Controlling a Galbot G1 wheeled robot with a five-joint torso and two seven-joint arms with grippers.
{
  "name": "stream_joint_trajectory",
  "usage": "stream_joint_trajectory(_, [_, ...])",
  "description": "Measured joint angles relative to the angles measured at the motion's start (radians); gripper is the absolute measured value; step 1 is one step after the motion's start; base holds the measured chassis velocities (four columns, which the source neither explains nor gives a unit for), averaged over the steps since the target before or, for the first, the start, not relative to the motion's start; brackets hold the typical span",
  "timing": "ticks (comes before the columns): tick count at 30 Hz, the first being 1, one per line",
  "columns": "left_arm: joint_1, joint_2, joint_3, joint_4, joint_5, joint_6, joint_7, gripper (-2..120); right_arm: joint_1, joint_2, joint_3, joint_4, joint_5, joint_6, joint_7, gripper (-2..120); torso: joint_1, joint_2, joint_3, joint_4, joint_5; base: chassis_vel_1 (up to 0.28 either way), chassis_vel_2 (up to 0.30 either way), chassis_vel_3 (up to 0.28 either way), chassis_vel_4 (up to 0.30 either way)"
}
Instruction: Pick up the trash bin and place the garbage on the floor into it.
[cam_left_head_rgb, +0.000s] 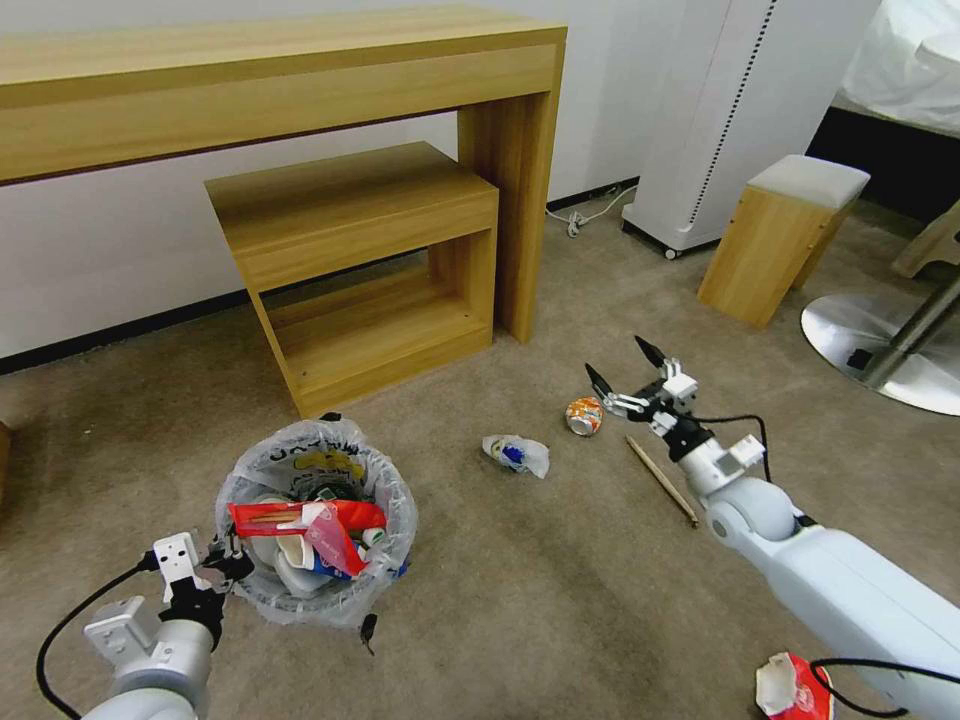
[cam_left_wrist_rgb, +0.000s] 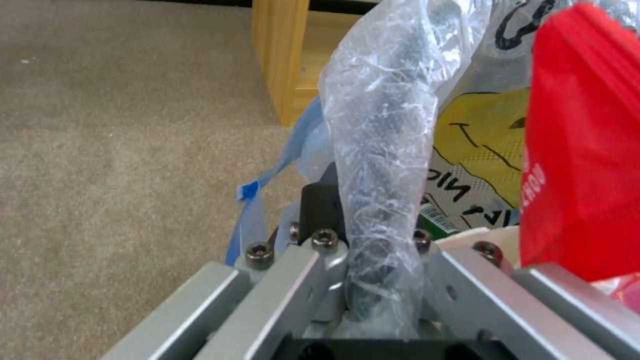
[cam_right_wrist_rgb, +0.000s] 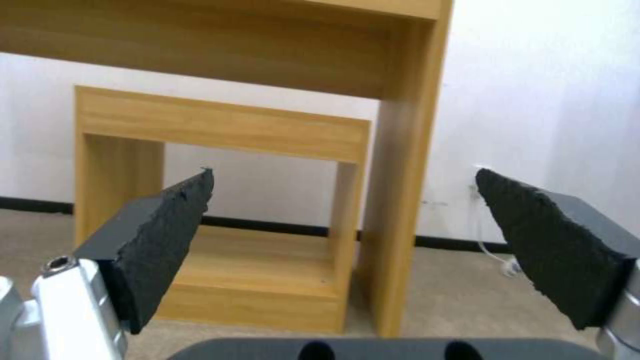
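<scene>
1. Head view first: your left gripper is clamped on the near rim of the trash bin, low on your left side. The left wrist view confirms it: the bag-wrapped rim runs straight down between the jaws, pinched tight.
2. You see the bin already crowded: a red wrapper lies across the top, with white pieces and a blue-white cup under it. Whether the bin rests on the floor or hangs just above it, you cannot tell.
3. Your right gripper is spread wide and holds nothing. It hovers well above and beside the crushed orange can, not touching it. In the right wrist view both dark fingers stand far apart.
4. Litter on the carpet: a crumpled clear bottle with a blue label lies between bin and can; a wooden stick lies just beside your right wrist; a red-and-white wrapper sits near your right forearm.
5. Behind the litter stand a wooden desk and a low shelf. Nothing lies between the spread fingers and the can.
</scene>
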Motion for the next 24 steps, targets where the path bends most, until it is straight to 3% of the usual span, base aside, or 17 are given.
stream_joint_trajectory(12, [0.005, 0.008, 0.005, -0.009, 0.007, -0.001, 0.007, 1, -0.114, -0.002, 0.14, 0.012, -0.05, 0.017, -0.007, 99, 0.0, 0.0, 0.0, -0.0001, -0.0003, 0.0, 0.0, 0.0, 0.0])
stream_joint_trajectory(24, [-0.002, -0.001, 0.014, -0.006, 0.008, -0.002, 0.007, 1, -0.152, 0.018, 0.189, 0.0, -0.084, 0.048, -0.033, 99, 0.0, 0.0, 0.0, 0.0, -0.0003, 0.0, 0.0, 0.0, 0.0])
